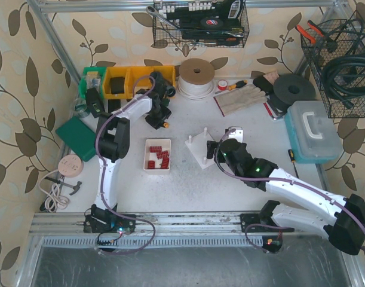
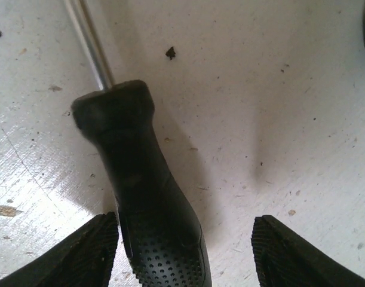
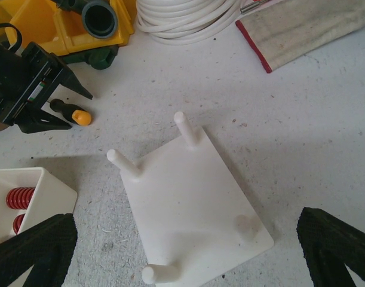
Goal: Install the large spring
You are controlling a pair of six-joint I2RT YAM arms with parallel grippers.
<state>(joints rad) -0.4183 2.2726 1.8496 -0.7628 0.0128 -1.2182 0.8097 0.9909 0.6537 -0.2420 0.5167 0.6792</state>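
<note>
Four bare pegs point(image 3: 183, 122) top the white plate point(image 3: 191, 203) under the wide-open right gripper point(image 3: 185, 242), seemingly poised to steady it, while the red springs point(image 1: 160, 158) wait boxed just left of the plate and the left gripper point(image 2: 185, 239), behind the box, straddles a screwdriver point(image 2: 140, 179), jaws apart.

Both arms have white links and black joints: left arm point(image 1: 104, 173), right arm point(image 1: 307, 194). A mauve-grey cable point(image 1: 301, 178) loops along each. The black bases point(image 1: 107, 224) show small red and green lights. Fingers point(image 2: 92, 251) are black with dimpled pads. The left claw point(image 1: 159, 121) bears a striped label point(image 3: 40, 84).
</note>
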